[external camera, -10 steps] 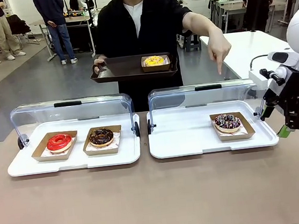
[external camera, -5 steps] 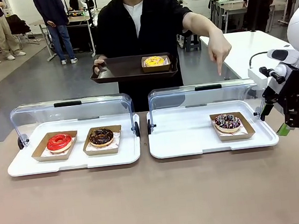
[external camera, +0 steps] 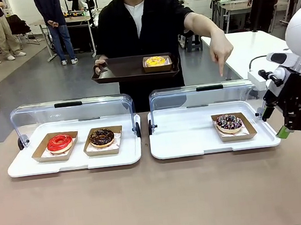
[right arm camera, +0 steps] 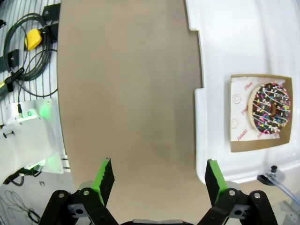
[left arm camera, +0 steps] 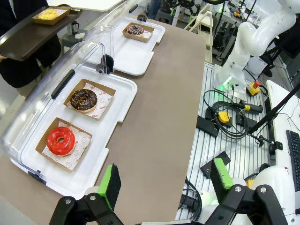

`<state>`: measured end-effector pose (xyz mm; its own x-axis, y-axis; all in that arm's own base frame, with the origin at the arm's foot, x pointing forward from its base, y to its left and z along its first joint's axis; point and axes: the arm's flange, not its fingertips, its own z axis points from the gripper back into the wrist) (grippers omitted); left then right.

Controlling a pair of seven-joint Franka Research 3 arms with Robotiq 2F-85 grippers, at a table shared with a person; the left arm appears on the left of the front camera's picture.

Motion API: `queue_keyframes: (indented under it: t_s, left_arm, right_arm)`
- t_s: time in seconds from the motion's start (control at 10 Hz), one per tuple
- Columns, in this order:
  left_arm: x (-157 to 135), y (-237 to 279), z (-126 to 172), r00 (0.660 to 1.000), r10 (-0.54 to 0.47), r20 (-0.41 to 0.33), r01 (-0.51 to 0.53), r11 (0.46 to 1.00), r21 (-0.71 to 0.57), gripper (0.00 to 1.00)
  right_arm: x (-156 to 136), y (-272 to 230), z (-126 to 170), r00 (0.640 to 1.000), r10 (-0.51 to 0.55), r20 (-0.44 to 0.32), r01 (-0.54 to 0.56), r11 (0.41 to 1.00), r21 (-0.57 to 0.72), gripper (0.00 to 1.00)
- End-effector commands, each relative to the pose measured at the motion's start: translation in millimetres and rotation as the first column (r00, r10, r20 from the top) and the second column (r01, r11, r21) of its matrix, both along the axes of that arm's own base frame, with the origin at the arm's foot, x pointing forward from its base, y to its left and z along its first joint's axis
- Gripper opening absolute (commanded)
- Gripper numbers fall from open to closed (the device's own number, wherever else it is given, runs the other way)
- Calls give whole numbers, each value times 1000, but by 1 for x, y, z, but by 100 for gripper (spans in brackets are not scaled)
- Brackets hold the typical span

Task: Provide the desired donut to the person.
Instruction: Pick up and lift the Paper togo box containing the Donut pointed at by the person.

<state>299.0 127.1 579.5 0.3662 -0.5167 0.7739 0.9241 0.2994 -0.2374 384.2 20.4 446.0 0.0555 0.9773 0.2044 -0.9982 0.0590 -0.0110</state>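
Right end effector (right arm camera: 159, 171), jaws apart, slightly nearer sprinkled donut (right arm camera: 271, 110)

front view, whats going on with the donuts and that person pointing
The person holds a dark tray carrying a yellow donut and points down toward the sprinkled donut in the right-hand white tray. The right gripper hangs open beside that tray, holding nothing. No donut has been picked up yet.

Bare table (external camera: 160, 198) open along near side; right tray (external camera: 186, 141) reachable from front and above, its clear lid (external camera: 192, 98) raised at far edge, person's pointing hand (external camera: 221, 55) hanging beyond it.
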Motion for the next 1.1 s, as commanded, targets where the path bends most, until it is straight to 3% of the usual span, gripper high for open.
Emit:
queue_keyframes:
  t_s: [0.0,0.3,0.7,1.0]
  left_arm:
    - [0,1,1,1000,-8,17,8,1000,-12,100]
    - [0,1,1,1000,-8,17,8,1000,-12,100]
    - [0,1,1,1000,-8,17,8,1000,-12,100]
    - [0,1,1,1000,-8,17,8,1000,-12,100]
  right_arm:
    - [18,12,-12,997,-79,5,79,994,-77,100]
    - [38,21,-31,992,-115,51,121,984,-134,100]
    - [68,25,-58,997,15,77,-7,994,-108,100]
    - [93,18,-74,997,-17,77,25,994,-107,100]
